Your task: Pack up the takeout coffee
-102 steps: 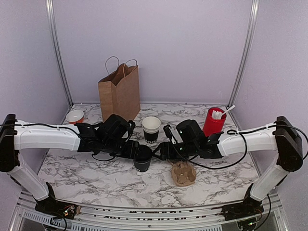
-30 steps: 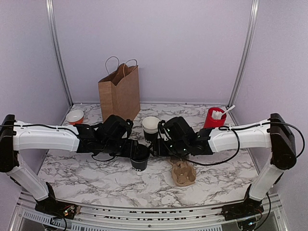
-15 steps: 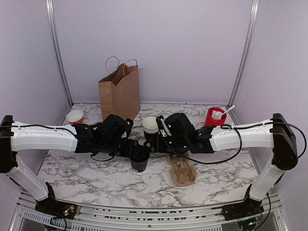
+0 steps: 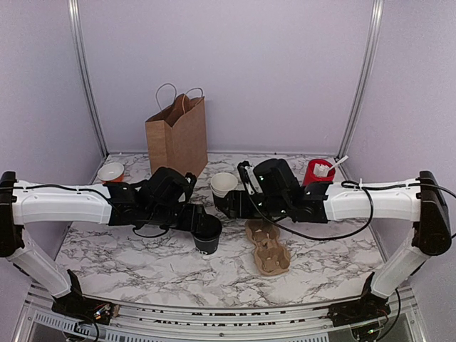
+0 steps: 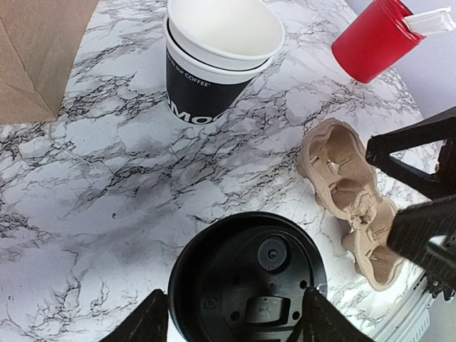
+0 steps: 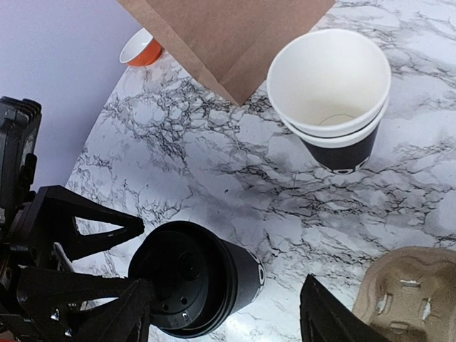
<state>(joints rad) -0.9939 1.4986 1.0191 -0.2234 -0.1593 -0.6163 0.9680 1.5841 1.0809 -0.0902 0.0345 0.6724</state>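
Takeout coffee (image 4: 207, 241) under your left pincer (image 5: 234, 317), by the middle of the table (image 4: 142, 274)
Its two fingers (image 5: 153, 324) are part open at the lid. Paper walls likely squash and the lid (image 5: 249, 278) may pop, so squeeze softly high up by the stiff rim and keep it upright. Your right pincer (image 6: 226, 285), a bit farther, hangs wide open, empty.

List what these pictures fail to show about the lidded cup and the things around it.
- Small black paper cup with black plastic lid: lettering hidden beneath the lid in the left wrist view, too small elsewhere.
- Left gripper: whether its jaws press the cup; the bottom edge cuts them in the left wrist view, the arm covers them from above.
- Brown paper bag: inside unseen; wrist views crop it.
- Tall red cup: sticks cut by the left wrist view's edge.
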